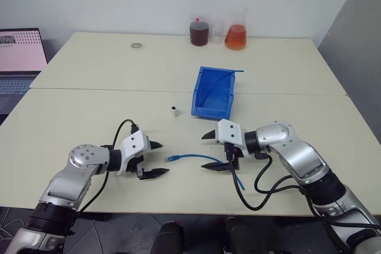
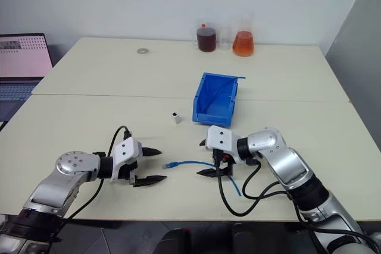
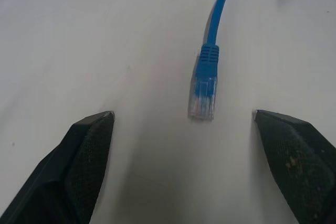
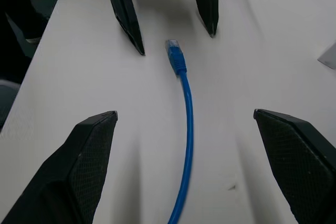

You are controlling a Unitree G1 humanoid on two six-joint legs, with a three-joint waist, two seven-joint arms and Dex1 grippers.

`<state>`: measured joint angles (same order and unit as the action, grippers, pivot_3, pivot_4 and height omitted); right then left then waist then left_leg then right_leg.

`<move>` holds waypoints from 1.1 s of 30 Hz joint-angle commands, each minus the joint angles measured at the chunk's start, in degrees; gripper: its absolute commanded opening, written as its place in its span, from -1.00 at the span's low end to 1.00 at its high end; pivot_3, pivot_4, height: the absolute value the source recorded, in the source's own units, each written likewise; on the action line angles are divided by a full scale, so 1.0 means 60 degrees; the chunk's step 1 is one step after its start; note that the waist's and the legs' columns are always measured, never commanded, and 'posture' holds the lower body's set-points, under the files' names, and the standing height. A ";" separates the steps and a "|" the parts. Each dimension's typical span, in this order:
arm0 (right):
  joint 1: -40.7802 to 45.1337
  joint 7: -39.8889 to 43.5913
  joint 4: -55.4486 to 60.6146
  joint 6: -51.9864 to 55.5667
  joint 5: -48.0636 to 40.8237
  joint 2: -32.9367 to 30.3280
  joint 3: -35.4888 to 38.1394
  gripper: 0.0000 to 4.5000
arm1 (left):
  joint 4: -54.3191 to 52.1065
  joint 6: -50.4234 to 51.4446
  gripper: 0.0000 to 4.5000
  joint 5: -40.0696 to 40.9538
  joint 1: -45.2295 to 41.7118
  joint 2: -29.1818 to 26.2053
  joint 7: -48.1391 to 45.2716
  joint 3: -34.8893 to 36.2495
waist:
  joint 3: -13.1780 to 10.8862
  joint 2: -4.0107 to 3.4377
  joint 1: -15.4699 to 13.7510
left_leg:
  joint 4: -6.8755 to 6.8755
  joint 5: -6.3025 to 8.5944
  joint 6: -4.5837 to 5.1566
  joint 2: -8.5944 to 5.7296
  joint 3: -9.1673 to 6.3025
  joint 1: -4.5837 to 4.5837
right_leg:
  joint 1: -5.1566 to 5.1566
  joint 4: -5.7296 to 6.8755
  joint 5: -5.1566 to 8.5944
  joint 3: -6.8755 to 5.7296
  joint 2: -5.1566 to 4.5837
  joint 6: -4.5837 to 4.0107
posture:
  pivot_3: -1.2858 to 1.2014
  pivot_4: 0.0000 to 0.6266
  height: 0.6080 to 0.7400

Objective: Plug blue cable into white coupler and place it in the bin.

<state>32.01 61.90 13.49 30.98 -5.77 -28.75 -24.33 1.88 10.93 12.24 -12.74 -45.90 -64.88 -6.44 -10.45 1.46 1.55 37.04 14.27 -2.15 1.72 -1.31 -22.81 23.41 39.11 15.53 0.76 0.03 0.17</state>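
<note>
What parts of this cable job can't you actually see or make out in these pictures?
- Blue cable: its middle runs under the right end effector in the eye views, so that part is hidden.
- White coupler: too small in the eye views to make out its socket.
- Bin: its near wall hides part of the floor inside.
- Laptop: cut off by the edge of the eye views.

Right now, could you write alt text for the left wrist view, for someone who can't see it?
A blue cable lies on a pale table, its clear plug pointing toward the camera. The plug sits just ahead of the left gripper, whose two black fingertips stand wide apart on either side of it, touching nothing.
</note>
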 commanded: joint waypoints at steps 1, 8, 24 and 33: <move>-0.0083 -0.0311 0.0689 0.0268 -0.0183 -0.0077 0.0328 0.99 | 0.0078 0.0029 0.92 -0.0388 -0.0123 0.0028 -0.0091 -0.0372 | 0.0000 0.0000 -0.0001 | 0.0000 0.0000 0.0000 -0.0001 0.0000 0.0001 | -0.0001 0.0000 0.0000 0.0001 0.0000 0.0000 | 0.03 -0.52 1.00; -0.0153 -0.0604 0.0969 0.0472 -0.0290 -0.0115 0.0493 1.00 | -0.0153 0.0382 0.33 -0.0690 0.0035 -0.0299 -0.0391 -0.0775 | 0.0003 0.0001 -0.0003 | 0.0002 0.0000 0.0000 -0.0004 0.0000 0.0014 | -0.0019 -0.0002 0.0003 0.0001 -0.0004 0.0006 | 0.03 -0.52 1.00; -0.0818 -0.0665 0.2201 0.0706 -0.1372 -0.0562 0.1231 1.00 | -0.0169 0.0977 -0.91 -0.0688 0.0398 -0.0376 -0.0228 -0.0794 | 0.0026 -0.0017 0.0008 | -0.0002 0.0000 0.0001 0.0002 -0.0001 0.0051 | -0.0040 0.0002 0.0020 0.0014 -0.0001 0.0035 | 0.03 -0.52 1.00; -0.1439 -0.0654 0.3329 0.2829 -0.3940 -0.1021 0.2653 1.00 | -0.1270 0.2637 -0.91 0.1349 -0.0221 0.0377 -0.0383 0.0193 | 0.0028 -0.0020 0.0011 | 0.0001 0.0000 0.0001 0.0004 -0.0004 0.0048 | -0.0042 0.0006 0.0020 0.0013 0.0001 0.0036 | 0.03 -0.52 1.00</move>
<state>23.98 58.32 30.58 46.28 -25.60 -34.48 -11.34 -2.49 23.23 16.36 -12.35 -44.48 -66.79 -6.67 -10.28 1.34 1.62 37.05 14.27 -2.14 1.73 -1.34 -22.55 23.16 39.12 15.65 0.82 0.03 0.39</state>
